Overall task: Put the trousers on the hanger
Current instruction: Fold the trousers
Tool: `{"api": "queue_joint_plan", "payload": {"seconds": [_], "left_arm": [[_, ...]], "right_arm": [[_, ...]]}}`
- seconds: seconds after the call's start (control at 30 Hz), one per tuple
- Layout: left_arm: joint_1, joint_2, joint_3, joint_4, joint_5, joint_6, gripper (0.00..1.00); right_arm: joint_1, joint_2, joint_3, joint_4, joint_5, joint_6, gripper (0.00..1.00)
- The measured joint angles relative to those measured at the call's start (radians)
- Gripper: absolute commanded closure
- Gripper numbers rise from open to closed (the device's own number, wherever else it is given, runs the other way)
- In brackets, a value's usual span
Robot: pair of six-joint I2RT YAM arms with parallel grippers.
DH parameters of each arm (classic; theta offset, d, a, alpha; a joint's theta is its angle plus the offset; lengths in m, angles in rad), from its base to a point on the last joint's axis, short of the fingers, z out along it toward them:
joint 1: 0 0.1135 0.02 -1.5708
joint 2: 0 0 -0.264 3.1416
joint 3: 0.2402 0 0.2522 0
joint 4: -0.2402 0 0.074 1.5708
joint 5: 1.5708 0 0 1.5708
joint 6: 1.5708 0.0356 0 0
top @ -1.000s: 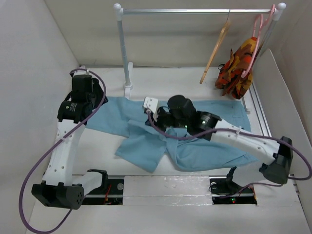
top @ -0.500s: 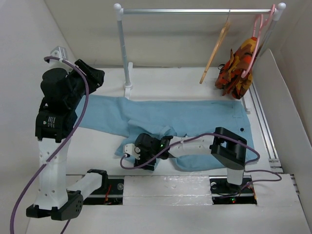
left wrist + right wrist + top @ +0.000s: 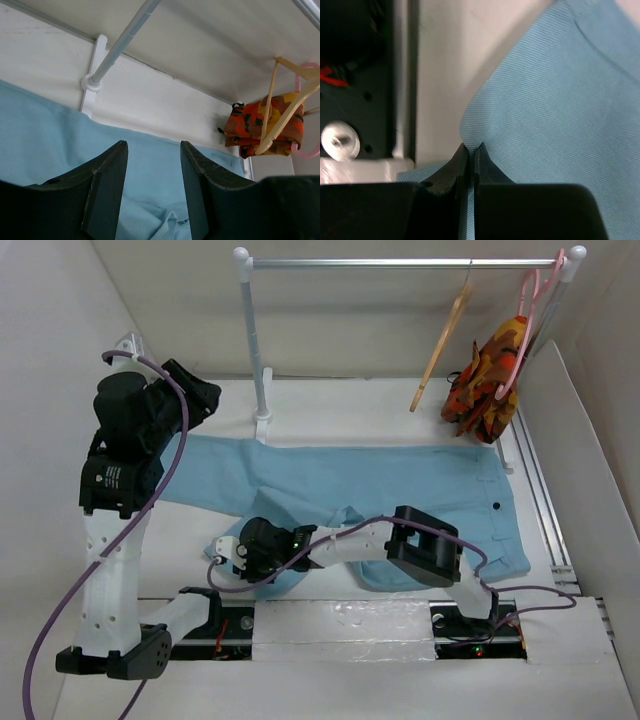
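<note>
White table (image 3: 350,405) takes up most of the top view, walled in on three sides.

Light blue trousers (image 3: 380,485) lie flat on it across the middle of the frame. We note the waistband at the right, with a small dark button (image 3: 497,506) near that edge. The legs run toward the left. The far leg is laid out straight. The near leg is rumpled and drawn toward lower centre-left.

A clothes rack (image 3: 255,350) stands at the back: a white post left of centre and a metal rail along the top of the frame.

Two garments' worth of hardware hang at the upper right of that rail. An orange-red-yellow patterned garment (image 3: 488,375) hangs from a pink hanger (image 3: 530,305). Just left of it the tan wooden hanger (image 3: 440,350) hangs bare and tilted, well apart from the trousers.

The left gripper (image 3: 153,149) is raised at the upper left of the top view, over the far leg's end. Its wrist view shows the fingers spread, with nothing between them but cloth lying below.

The right gripper (image 3: 471,149) sits low at lower centre-left, at the near leg's edge. Its wrist view shows the fingertips pressed together, pinching a small ridge of blue fabric beside bare table.
</note>
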Motion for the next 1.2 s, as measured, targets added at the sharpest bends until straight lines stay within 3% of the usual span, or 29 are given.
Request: {"api": "queue_joint_plan", "payload": {"seconds": [0.1,0.23,0.27,0.33,0.37,0.4,0.43,0.5,0.6,0.73,0.8,0.83,0.87,0.93,1.13,1.2], "left_arm": [[0.0,0.012,0.061,-0.011,-0.012,0.002,0.58],[0.0,0.027,0.163,-0.021,-0.038,0.003,0.58],[-0.001,0.03,0.188,-0.02,-0.043,0.003,0.58],[-0.002,0.032,0.222,-0.019,-0.056,0.003,0.58],[-0.002,0.032,0.233,-0.019,-0.065,0.003,0.58],[-0.002,0.032,0.242,-0.02,-0.076,0.003,0.58],[-0.002,0.032,0.248,-0.021,-0.088,0.003,0.57],[-0.003,0.037,0.257,-0.029,-0.115,0.003,0.57],[-0.006,0.05,0.265,-0.041,-0.165,0.007,0.54],[-0.006,0.053,0.224,-0.044,-0.214,0.024,0.53],[-0.006,0.031,0.127,-0.02,-0.216,0.034,0.53],[-0.006,0.018,0.055,-0.005,-0.212,0.037,0.53],[-0.006,0.006,-0.015,-0.003,-0.206,0.042,0.53],[-0.006,-0.002,-0.148,0.024,-0.172,0.045,0.53],[-0.023,0.135,-0.448,0.16,-0.006,0.04,0.53],[-0.067,0.216,-0.47,0.182,-0.012,0.038,0.52]], "right_arm": [[-0.006,0.062,0.088,0.01,-0.123,0.041,1.0],[-0.035,0.276,0.472,0.079,-0.235,0.171,0.99],[-0.049,0.326,0.56,0.145,-0.261,0.235,0.84],[-0.079,0.402,0.679,0.312,-0.299,0.383,0.67],[-0.092,0.435,0.722,0.391,-0.31,0.456,0.44],[-0.106,0.464,0.756,0.465,-0.317,0.528,0.32],[-0.117,0.489,0.779,0.53,-0.321,0.585,0.25],[-0.137,0.523,0.795,0.625,-0.331,0.678,0.2],[-0.147,0.505,0.711,0.694,-0.342,0.742,0.21],[-0.167,0.298,0.339,0.727,-0.36,0.729,0.32],[-0.19,0.15,0.143,0.715,-0.358,0.689,0.48],[-0.207,0.054,0.032,0.706,-0.355,0.653,0.62],[-0.229,-0.052,-0.069,0.679,-0.344,0.616,0.87],[-0.275,-0.275,-0.242,0.618,-0.305,0.535,1.0],[-0.418,-0.872,-0.632,0.456,-0.129,0.387,1.0],[-0.507,-1.054,-0.741,0.333,-0.06,0.364,0.9]]}}
